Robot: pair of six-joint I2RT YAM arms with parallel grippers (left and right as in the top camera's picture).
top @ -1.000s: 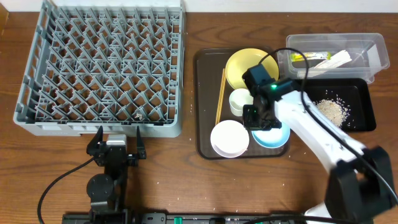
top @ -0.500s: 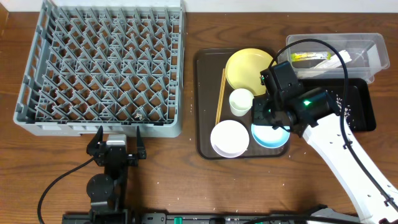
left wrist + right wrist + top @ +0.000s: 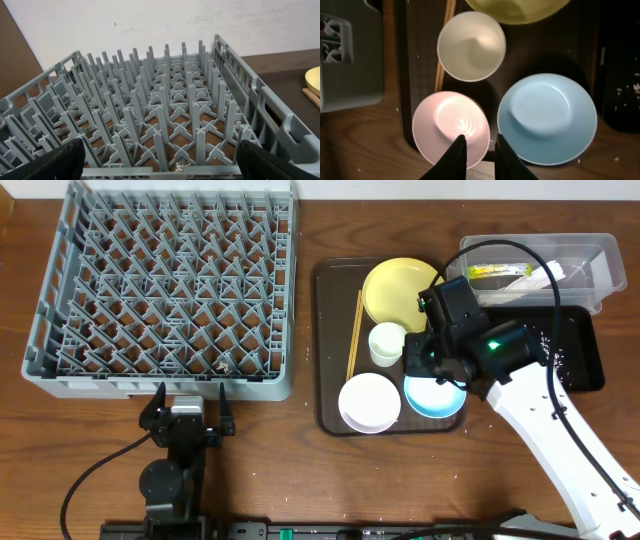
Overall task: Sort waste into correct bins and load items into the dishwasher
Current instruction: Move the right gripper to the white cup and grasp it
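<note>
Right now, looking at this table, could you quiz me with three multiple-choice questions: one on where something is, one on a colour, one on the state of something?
1. Where does the green-and-yellow wrapper lie?
A. in the grey dish rack
B. in the clear tub
C. on the brown tray

2. What colour is the round plate?
A. red
B. yellow
C. black

3. How do the fingers of the left end effector stand?
A. clamped on a cup
B. clamped on a chopstick
C. spread wide, holding nothing

Answers:
1 B, the wrapper shows through the tub, beside a white paper strip.
2 B, the overhead view shows it plainly yellow.
3 C, the left wrist view shows one finger at each lower corner and nothing gripped between them.
</note>
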